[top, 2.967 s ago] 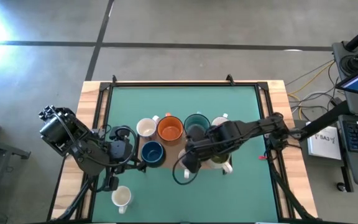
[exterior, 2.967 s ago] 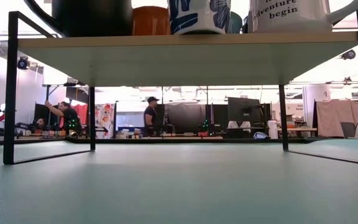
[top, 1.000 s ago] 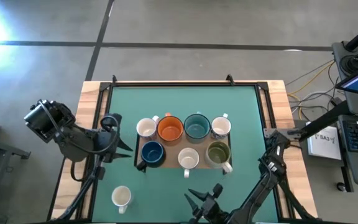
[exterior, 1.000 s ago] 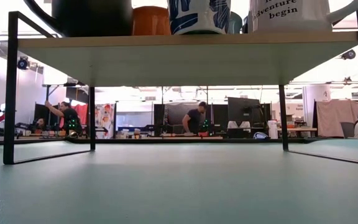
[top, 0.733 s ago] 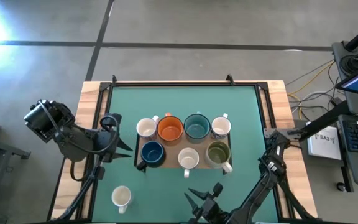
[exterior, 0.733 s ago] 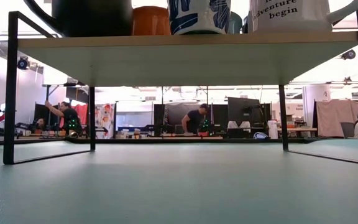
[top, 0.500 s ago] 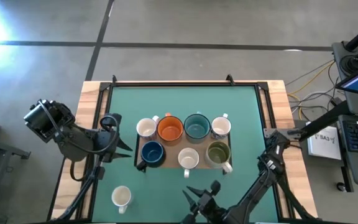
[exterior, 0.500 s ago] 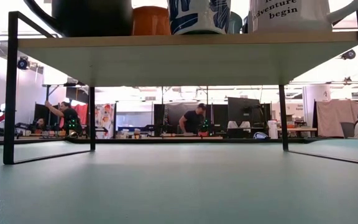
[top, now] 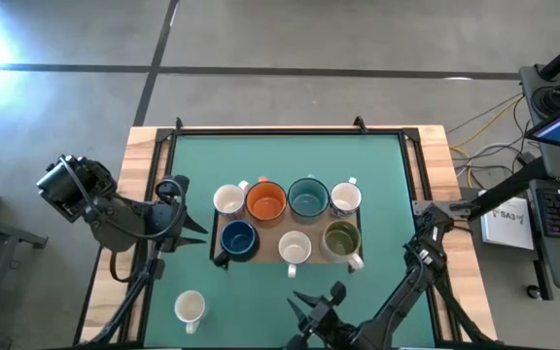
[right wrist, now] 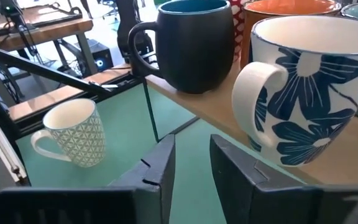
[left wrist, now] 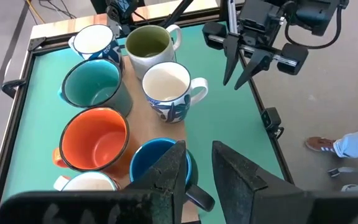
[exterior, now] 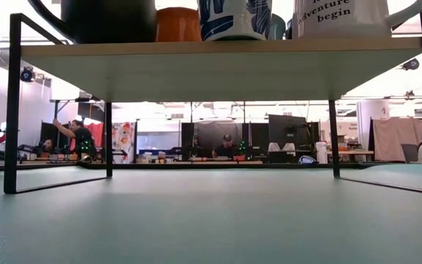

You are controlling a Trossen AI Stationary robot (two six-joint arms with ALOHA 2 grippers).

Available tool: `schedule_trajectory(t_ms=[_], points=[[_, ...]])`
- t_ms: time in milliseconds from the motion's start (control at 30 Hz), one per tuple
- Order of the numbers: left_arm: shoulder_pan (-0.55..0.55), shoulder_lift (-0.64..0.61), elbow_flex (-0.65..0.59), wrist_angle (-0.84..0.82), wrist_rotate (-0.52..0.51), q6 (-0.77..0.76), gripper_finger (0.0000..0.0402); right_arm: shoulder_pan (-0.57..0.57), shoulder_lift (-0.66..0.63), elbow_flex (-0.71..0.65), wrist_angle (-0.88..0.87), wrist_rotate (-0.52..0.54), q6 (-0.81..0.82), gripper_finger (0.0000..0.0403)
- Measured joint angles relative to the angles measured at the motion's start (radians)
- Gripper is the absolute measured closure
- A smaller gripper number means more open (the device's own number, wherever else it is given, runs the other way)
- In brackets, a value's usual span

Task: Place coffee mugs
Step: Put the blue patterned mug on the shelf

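high view, seven coffee mugs (top: 287, 222) on shelf (top: 265, 243), eighth mug (top: 191, 308) at 7 o'clock, left gripper (top: 198, 231) and right gripper (top: 312, 302) slightly parted, empty

My left arm sits at the table's left edge, elbow folded outward past the edge, wrist turned inward toward the middle. Its left gripper (top: 194, 231) points to the right, and from the left wrist view I see its two fingers (left wrist: 170, 171) standing a little apart with nothing between them. My right arm comes in low from the table's right near corner, stretched along the near edge. The right gripper (top: 316, 297) points up the table; its fingers (right wrist: 158, 167) are parted too, empty.
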Motion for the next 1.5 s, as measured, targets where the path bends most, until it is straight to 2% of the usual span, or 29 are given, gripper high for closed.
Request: schedule_trajectory(t_ms=[267,400,700,1267,1500], points=[[0.0,0.0,0.0,0.0,0.0,0.0,0.0341,0.0,-0.001,0.0,-0.054,0.028,-0.004,0.0261],[0.0,0.0,0.0,0.0,0.0,0.0,0.0341,-0.01,-0.001,-0.003,-0.121,0.04,0.087,0.0251],[0.0,0.0,0.0,0.0,0.0,0.004,0.0341,-0.049,-0.002,-0.04,-0.117,0.055,0.148,0.0254],[0.0,0.0,0.0,0.0,0.0,0.004,0.0341,-0.077,-0.002,-0.07,-0.117,0.054,0.156,0.0256],[0.0,0.0,0.0,0.0,0.001,0.004,0.0341,-0.077,-0.002,-0.07,-0.117,0.052,0.135,0.0288]])
